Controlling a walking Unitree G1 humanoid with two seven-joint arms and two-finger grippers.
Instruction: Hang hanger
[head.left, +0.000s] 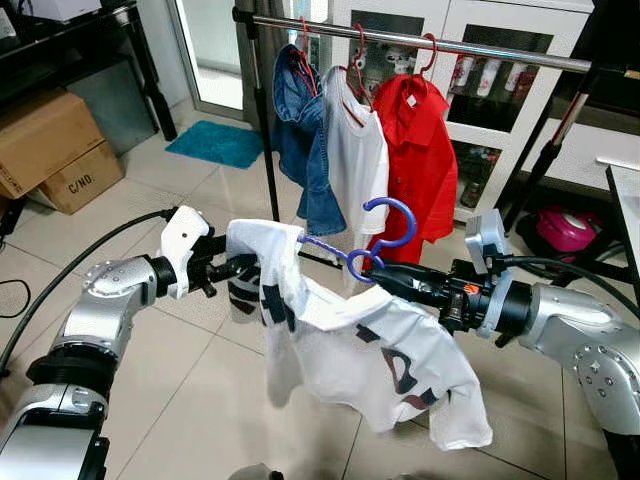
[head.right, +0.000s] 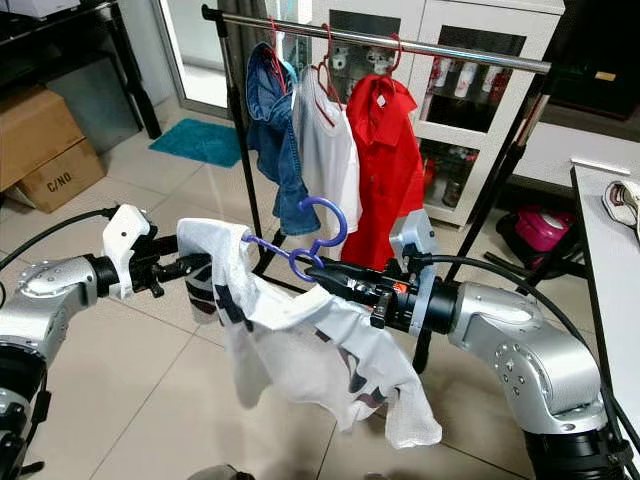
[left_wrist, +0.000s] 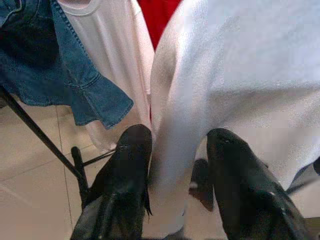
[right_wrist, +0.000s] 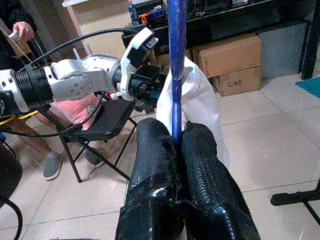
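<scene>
A white T-shirt (head.left: 350, 340) with dark print hangs on a blue hanger (head.left: 392, 215), held level between my two arms in front of the clothes rail (head.left: 450, 45). My right gripper (head.left: 375, 268) is shut on the hanger just below its hook; the right wrist view has the blue bar (right_wrist: 176, 75) pinched between both fingers. On the left, my left gripper (head.left: 245, 265) is open around the shirt's shoulder, with white cloth (left_wrist: 180, 165) between its fingers. The hook points up, below and short of the rail.
On the rail hang a denim jacket (head.left: 300, 140), a white shirt (head.left: 355, 150) and a red shirt (head.left: 420, 150). Cardboard boxes (head.left: 50, 145) and a teal mat (head.left: 215, 143) lie left. A person's hand (right_wrist: 20, 30) and a folding chair (right_wrist: 107, 125) are behind me.
</scene>
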